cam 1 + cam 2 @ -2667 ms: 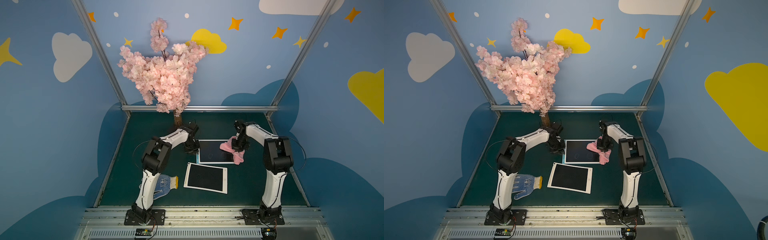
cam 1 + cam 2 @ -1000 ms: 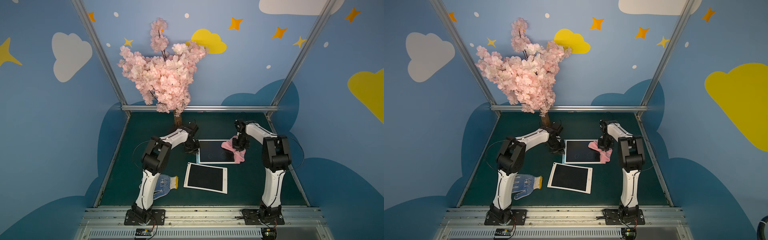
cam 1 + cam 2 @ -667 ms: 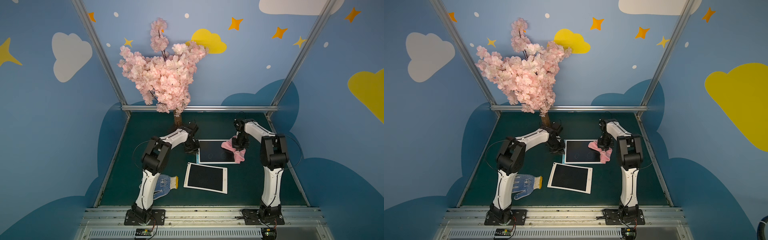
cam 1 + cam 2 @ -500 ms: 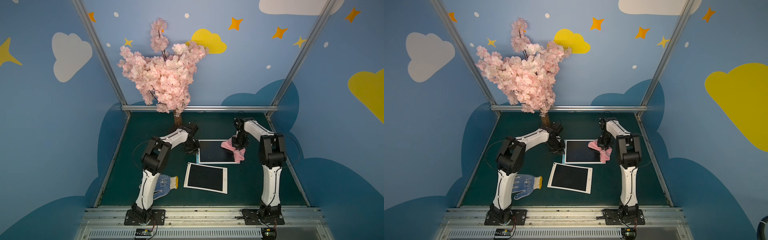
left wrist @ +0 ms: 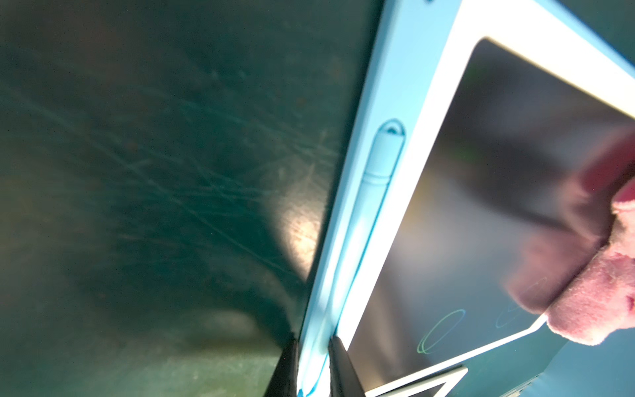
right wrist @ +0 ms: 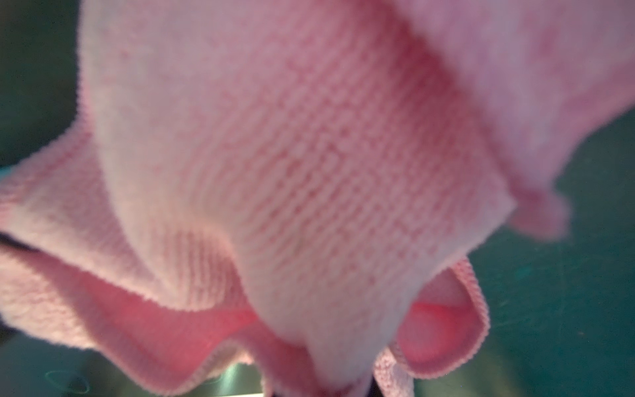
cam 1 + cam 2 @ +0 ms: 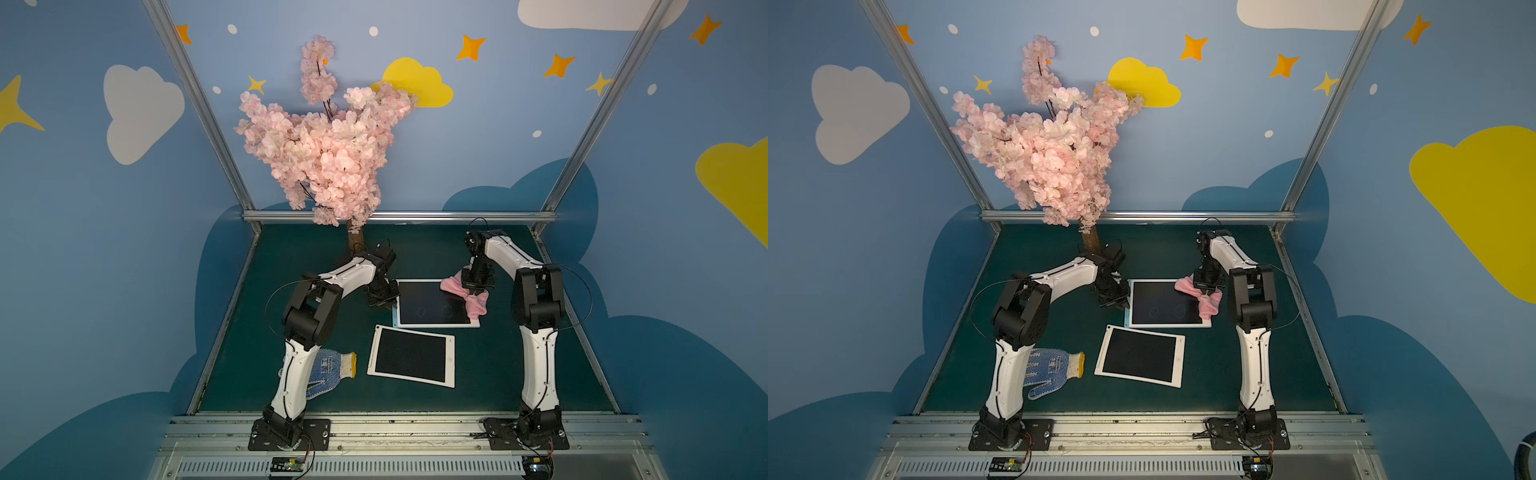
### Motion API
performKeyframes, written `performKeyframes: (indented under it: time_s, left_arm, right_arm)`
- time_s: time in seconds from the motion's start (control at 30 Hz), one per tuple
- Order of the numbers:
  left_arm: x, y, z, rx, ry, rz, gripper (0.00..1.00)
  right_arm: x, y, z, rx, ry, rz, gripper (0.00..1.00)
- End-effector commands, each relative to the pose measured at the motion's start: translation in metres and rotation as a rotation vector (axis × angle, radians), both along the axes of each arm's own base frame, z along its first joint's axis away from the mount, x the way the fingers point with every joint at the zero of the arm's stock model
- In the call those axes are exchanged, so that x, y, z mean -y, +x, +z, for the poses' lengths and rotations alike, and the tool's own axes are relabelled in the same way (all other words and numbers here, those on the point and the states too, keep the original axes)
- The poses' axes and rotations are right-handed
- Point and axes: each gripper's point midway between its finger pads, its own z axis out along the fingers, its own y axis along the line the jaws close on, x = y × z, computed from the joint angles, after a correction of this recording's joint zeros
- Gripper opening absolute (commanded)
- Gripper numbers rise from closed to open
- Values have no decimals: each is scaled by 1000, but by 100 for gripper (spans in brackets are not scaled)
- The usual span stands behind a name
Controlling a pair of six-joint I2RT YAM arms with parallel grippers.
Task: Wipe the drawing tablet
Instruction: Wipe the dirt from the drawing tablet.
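A blank white-framed tablet (image 7: pixel 411 356) lies flat near the middle of the green tabletop (image 7: pixel 490 365), slightly skewed. To its left, apart from it, lies a blue-dotted glove (image 7: pixel 332 370), its yellow cuff pointing towards the tablet. A pink blossom tree (image 7: pixel 324 158) stands at the back edge, before blue walls (image 7: pixel 83 249) painted with clouds and stars.

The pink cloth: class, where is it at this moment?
In both top views the pink cloth lies over the far right corner of the blue-edged tablet, pinched by the right gripper.
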Motion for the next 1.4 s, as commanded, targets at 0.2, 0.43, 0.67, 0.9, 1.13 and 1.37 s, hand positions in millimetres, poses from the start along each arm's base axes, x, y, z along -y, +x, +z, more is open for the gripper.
performKeyframes:
  time_s: [0.2, 0.43, 0.67, 0.9, 1.13, 1.37]
  left_arm:
    - [-26, 2, -33, -27, 103, 29, 19]
    - [-23, 6, -30, -14, 91, 38, 19]
    - [-23, 5, -29, -10, 81, 53, 19]
    - [-24, 5, -29, -9, 74, 61, 19]
    - [-22, 8, -27, -2, 68, 59, 19]
    - [-23, 8, -28, -5, 70, 58, 19]
  right_arm:
    - [4, -19, -32, -49, -23, 36, 0]
    - [25, -32, -27, -97, -94, 70, 0]
    - [21, -56, -28, -169, -97, 78, 0]
    - [11, -80, -30, -231, -63, 19, 0]
    - [-2, -90, -31, -222, -61, 24, 0]
    - [-11, -26, -17, -23, -28, 24, 0]
